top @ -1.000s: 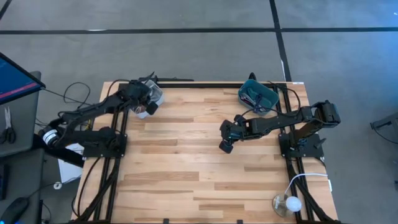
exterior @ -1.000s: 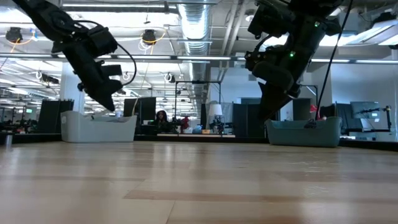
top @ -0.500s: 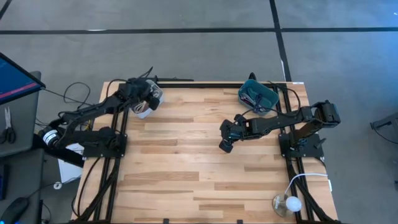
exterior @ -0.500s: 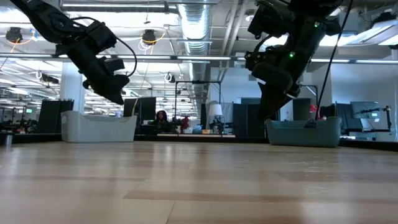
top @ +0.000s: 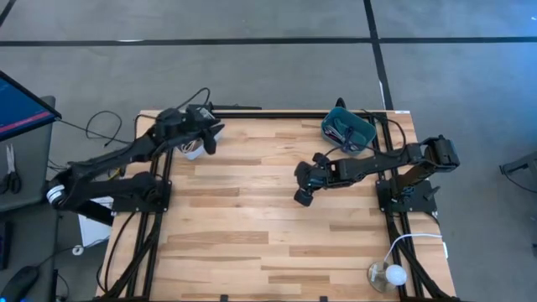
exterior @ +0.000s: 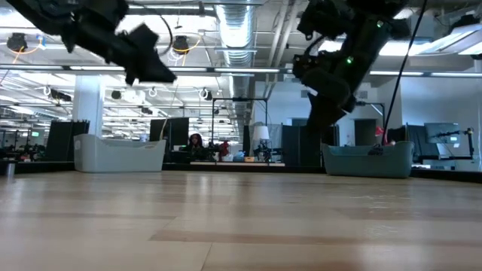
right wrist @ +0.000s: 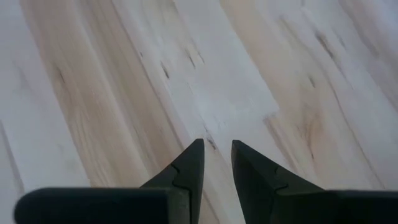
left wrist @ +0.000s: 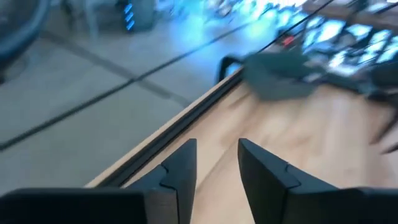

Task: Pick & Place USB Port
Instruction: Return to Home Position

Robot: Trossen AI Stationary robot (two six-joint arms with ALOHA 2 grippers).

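L gripper [top: 206, 137]: fingers narrowly parted, empty, raised beside white bin [exterior: 119, 153]. R gripper [top: 303, 196]: narrowly parted, empty, mid-table; green bin [top: 361, 127] w/ charger cables [top: 339, 132] nearer R arm, far-right corner.

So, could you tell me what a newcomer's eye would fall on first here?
Two dark arms over a wooden table: the left arm hangs above the white bin at the far left corner, the right arm mid-table. Both sets of jaws stand slightly apart, empty; the green bin sits at the far right corner.
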